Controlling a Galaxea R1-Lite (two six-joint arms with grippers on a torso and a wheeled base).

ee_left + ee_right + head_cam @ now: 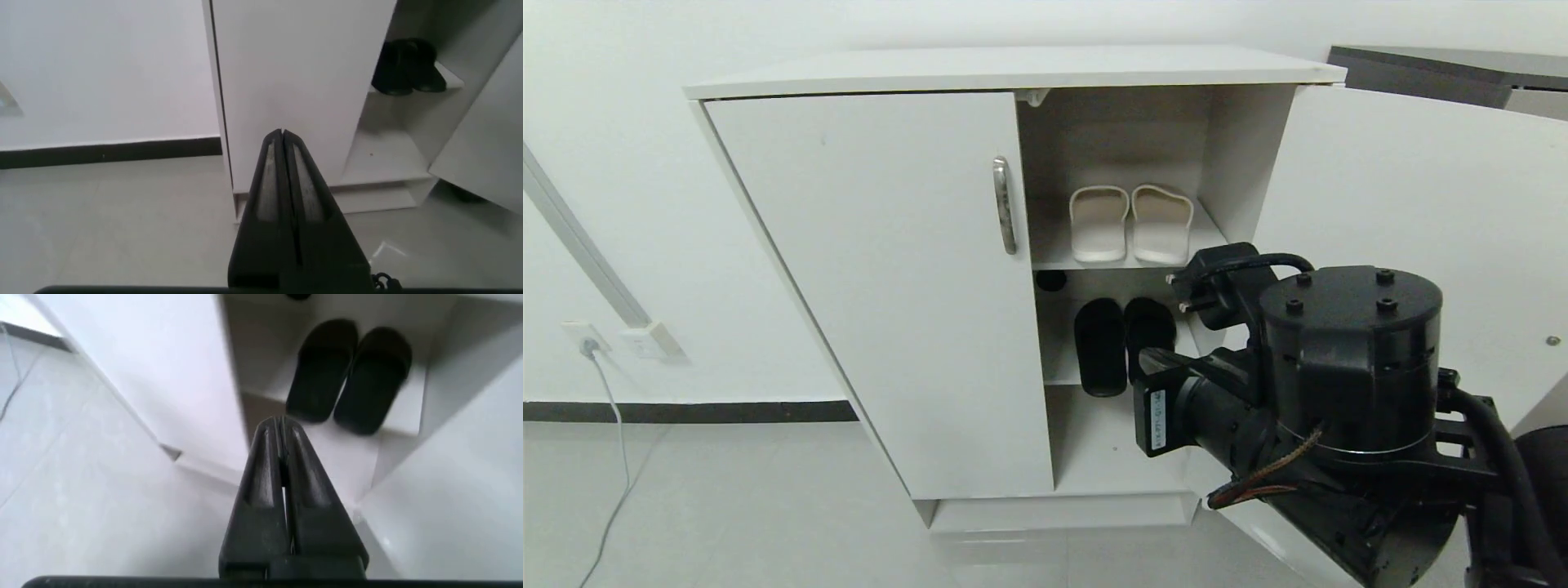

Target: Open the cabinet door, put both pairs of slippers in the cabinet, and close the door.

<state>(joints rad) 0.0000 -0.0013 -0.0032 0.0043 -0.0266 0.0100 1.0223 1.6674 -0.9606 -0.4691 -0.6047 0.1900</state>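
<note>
The white cabinet has its left door closed and its right door swung open. A white pair of slippers sits on the upper shelf. Below it, a black pair of slippers lies on the middle shelf. My right gripper is shut and empty, held just outside the open compartment, in front of the black pair. My left gripper is shut and empty, low above the floor in front of the closed left door.
The left door carries a metal handle. The bottom shelf of the open side is bare. A wall socket with a grey cable is at the left. Light tiled floor lies before the cabinet.
</note>
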